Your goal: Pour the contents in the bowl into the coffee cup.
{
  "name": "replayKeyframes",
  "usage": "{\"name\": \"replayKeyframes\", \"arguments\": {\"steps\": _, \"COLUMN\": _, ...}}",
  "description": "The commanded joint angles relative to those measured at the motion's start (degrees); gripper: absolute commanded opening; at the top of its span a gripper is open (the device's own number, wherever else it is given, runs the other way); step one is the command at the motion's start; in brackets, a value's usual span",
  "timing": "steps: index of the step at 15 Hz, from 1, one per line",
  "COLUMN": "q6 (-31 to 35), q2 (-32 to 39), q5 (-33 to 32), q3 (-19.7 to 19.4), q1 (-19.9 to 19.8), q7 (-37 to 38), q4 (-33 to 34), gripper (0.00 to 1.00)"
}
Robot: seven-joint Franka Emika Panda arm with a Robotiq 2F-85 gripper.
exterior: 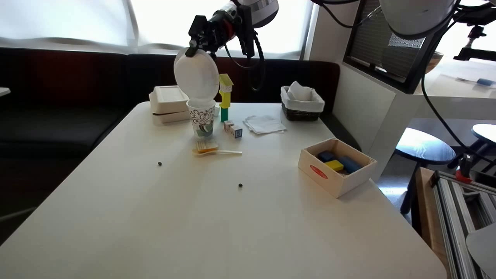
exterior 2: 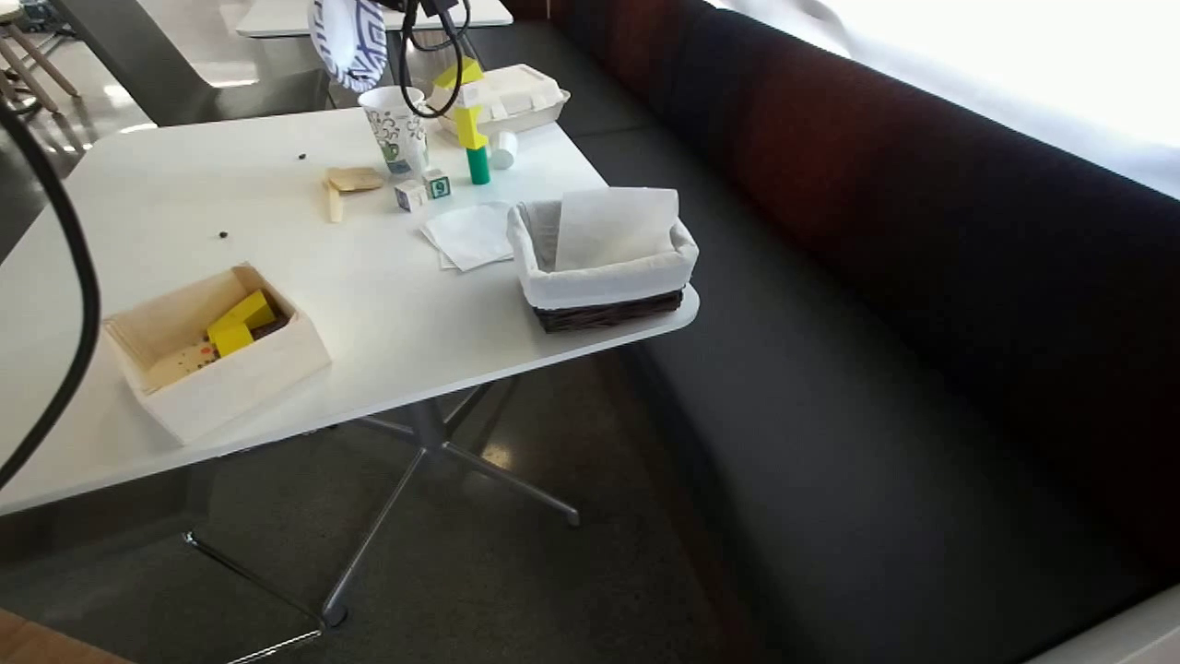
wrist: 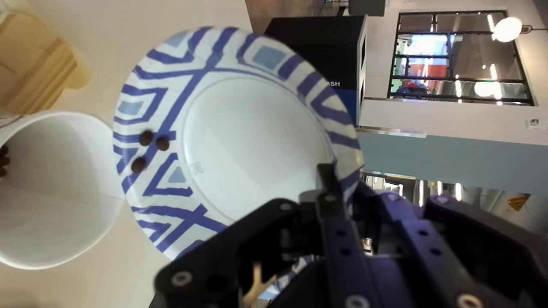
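Observation:
The bowl point(exterior: 197, 75) is tilted steeply, nearly on edge, with its lower rim at the mouth of the white patterned coffee cup point(exterior: 202, 120). My gripper point(exterior: 201, 53) is shut on the bowl's upper rim; one finger is hidden behind the bowl in the wrist view. In the wrist view, several dark bits point(wrist: 162, 143) rest on the bowl's striped rim point(wrist: 265, 55) on the side toward the cup point(wrist: 64, 192). A few bits point(wrist: 3, 160) lie inside the cup at the left edge. The cup stands upright. Two dark bits point(exterior: 159, 164) point(exterior: 240, 185) lie on the table.
A white takeaway box point(exterior: 169, 101) and a yellow-green block tower point(exterior: 225, 97) stand close to the cup. Wooden utensils point(exterior: 209, 149), letter cubes point(exterior: 235, 131) and napkins point(exterior: 264, 124) lie nearby. A lined basket point(exterior: 302, 102) and wooden box point(exterior: 335, 166) stand farther right.

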Motion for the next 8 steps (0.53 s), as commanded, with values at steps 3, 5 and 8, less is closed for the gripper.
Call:
{"name": "replayKeyframes", "arguments": {"steps": 3, "q6": -2.2, "q2": 2.2, "q5": 0.8, "q3": 1.5, "q1": -0.6, "q7": -0.9, "q4": 2.2, "gripper": 0.02}}
{"name": "replayKeyframes", "arguments": {"steps": 5, "q6": -2.4, "q2": 2.5, "q5": 1.0, "q3": 1.9, "q1": -0.7, "q7": -1.4, "q4": 2.3, "gripper": 0.02}}
{"name": "replayKeyframes", "arguments": {"steps": 8, "q6": -2.0, "q2": 2.7, "q5": 0.8, "q3": 2.1, "q1": -0.9, "q7": -2.0, "q4": 2.5, "gripper": 0.02}}
